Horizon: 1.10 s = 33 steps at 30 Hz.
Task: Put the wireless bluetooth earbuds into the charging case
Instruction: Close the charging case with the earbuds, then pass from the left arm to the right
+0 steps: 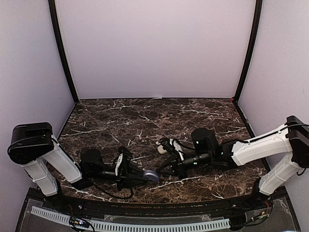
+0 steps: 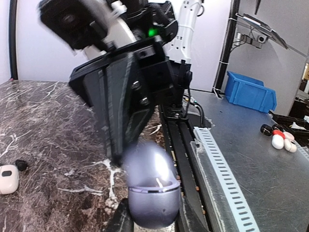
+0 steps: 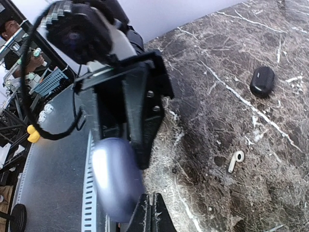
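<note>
The left gripper (image 1: pixel 144 175) is clamped on the lower shell of the lavender charging case (image 1: pixel 152 175), one finger on each side, and holds it raised near the middle of the near edge of the marble tabletop (image 1: pixel 145 116). The case lid stands raised. A small bright patch shows inside the shell, but the left wrist view does not resolve whether it is an earbud. The right gripper (image 3: pixel 152 213) has its jaws fully closed with nothing visible between them. Its fingertips sit just beside the raised lid, and contact cannot be confirmed. A white stemmed earbud (image 3: pixel 235 161) lies loose on the tabletop, outside any case. A black charging case (image 3: pixel 262 80), closed, lies apart from it, farther from the near edge. A white charging case (image 2: pixel 7 179) rests on the tabletop with a dark earbud (image 2: pixel 20 164) just beside it, not inside it.
</note>
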Available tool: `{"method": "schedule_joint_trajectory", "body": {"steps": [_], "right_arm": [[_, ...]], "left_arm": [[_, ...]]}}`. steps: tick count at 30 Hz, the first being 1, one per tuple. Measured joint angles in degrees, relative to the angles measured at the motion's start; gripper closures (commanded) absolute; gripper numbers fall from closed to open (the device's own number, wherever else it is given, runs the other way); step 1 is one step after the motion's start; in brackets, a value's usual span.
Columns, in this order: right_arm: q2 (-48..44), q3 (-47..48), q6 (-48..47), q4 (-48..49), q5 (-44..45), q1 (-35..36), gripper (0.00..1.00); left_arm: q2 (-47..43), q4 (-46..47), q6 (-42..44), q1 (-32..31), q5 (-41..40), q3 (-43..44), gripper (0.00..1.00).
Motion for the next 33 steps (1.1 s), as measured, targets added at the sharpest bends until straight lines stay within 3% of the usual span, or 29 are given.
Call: {"method": "schedule_joint_trajectory", "body": {"steps": [11,23,28,33], "right_arm": [[-4.6,-1.6,-0.6,0.5,-1.4,0.0,0.99],[-8.4,-1.6,-5.8,-4.5,1.6,0.0,0.45],[-6.1,0.2,-8.4,-8.5,0.9,0.5,0.43],[-3.7,1.7,-10.4,-10.9,0.9,1.9,0.5]], "left_arm": [[0.2,-1.0,-0.7,0.0,-2.7,0.0,1.0],[0.1,-1.7,-0.9,0.0,-3.1,0.2,1.0],[0.1,-2.3,-0.9,0.0,-2.9,1.3,1.0],[0.1,-3.0,-0.9,0.0,-2.9,1.8,1.0]]}}
